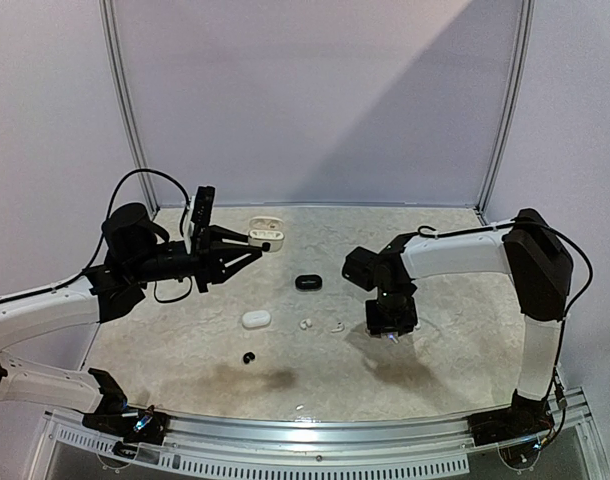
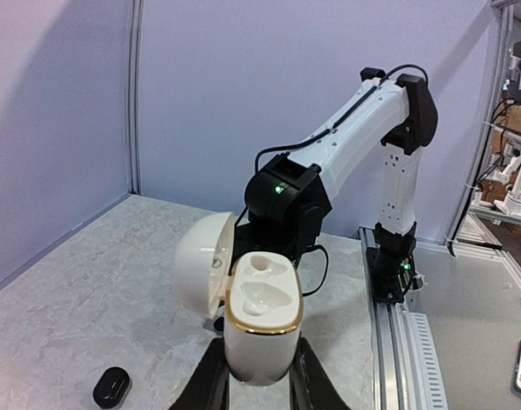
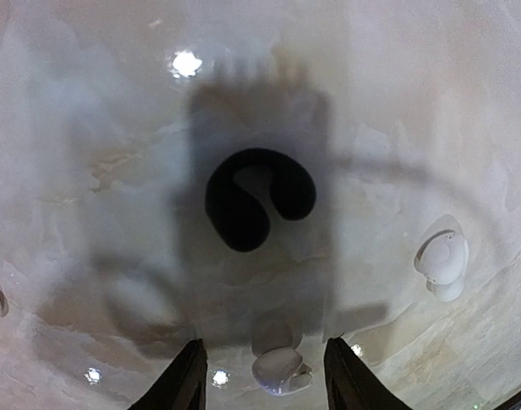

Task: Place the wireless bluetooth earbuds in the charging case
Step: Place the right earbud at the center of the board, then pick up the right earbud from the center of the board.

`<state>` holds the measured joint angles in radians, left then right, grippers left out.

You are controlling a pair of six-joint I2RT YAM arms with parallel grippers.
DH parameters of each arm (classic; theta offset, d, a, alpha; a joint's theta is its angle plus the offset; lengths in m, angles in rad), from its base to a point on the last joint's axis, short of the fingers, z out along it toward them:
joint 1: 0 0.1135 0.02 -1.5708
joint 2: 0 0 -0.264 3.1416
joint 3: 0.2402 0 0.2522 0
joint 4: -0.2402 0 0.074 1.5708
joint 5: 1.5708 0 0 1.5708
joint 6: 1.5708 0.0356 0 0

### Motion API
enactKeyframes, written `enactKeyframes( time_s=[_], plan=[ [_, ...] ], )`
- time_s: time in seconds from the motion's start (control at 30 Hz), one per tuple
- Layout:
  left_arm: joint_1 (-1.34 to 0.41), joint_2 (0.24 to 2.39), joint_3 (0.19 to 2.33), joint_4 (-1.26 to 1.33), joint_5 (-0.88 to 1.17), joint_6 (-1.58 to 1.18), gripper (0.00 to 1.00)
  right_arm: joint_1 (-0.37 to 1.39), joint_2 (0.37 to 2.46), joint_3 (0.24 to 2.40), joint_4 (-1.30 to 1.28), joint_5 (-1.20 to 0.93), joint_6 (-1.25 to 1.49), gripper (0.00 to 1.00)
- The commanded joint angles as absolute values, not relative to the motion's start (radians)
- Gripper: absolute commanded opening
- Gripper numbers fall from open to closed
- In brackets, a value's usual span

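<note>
1. The nearest white earbud [image 3: 278, 369] lies on the table [image 1: 435, 370], between the fingers of the right gripper [image 3: 266, 346]. A second white earbud [image 3: 442, 259] lies off to one side, well apart from it.
2. The right claw stands apart, a finger on either side of the bud and neither touching it. It points straight down, which we judge to be the set-up for a pinch from above.
3. The charging case [image 2: 260, 320] is up off the table and upright, clamped between the fingers of the left gripper [image 2: 259, 380], with its lid [image 2: 202, 256] swung back.
4. We take it the case is held this way, open and steady, so a bud can be lowered into a well.
5. The wells look empty to us, though white on white leaves that unsure.
6. Farther out on the table lie a closed white case [image 1: 255, 319], a black case [image 1: 308, 282] and a black earbud [image 1: 248, 358], none of them in hand.
</note>
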<state>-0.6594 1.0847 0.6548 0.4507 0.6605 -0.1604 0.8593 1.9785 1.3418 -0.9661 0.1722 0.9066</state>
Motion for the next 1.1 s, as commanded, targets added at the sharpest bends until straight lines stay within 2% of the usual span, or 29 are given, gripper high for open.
enactKeyframes(
  time_s=[0.0, 0.13, 0.2, 0.43, 0.7, 0.77, 0.93, 1.07],
  plan=[
    [-0.647, 1.077, 0.640, 0.468, 0.655, -0.144, 0.00, 0.871, 2.002, 1.381, -0.959, 0.197, 0.841, 0.51],
    [-0.646, 1.076, 0.640, 0.466, 0.656, -0.142, 0.00, 0.888, 1.980, 1.444, -1.008, 0.242, 0.693, 0.64],
    [-0.646, 1.074, 0.640, 0.465, 0.657, -0.140, 0.00, 0.892, 1.968, 1.456, -1.049, 0.255, 0.635, 0.67],
    [-0.646, 1.071, 0.643, 0.457, 0.660, -0.135, 0.00, 0.907, 1.923, 1.460, -1.159, 0.330, 0.563, 0.62],
    [-0.646, 1.069, 0.650, 0.452, 0.665, -0.134, 0.00, 0.909, 1.939, 1.427, -1.083, 0.303, 0.509, 0.60],
    [-0.646, 1.066, 0.650, 0.447, 0.666, -0.133, 0.00, 0.908, 1.950, 1.418, -1.054, 0.243, 0.475, 0.57],
    [-0.646, 1.065, 0.648, 0.448, 0.664, -0.135, 0.00, 0.891, 2.001, 1.415, -1.062, 0.229, 0.418, 0.34],
    [-0.646, 1.063, 0.650, 0.441, 0.663, -0.131, 0.00, 0.891, 2.020, 1.435, -1.073, 0.252, 0.404, 0.33]
  ],
)
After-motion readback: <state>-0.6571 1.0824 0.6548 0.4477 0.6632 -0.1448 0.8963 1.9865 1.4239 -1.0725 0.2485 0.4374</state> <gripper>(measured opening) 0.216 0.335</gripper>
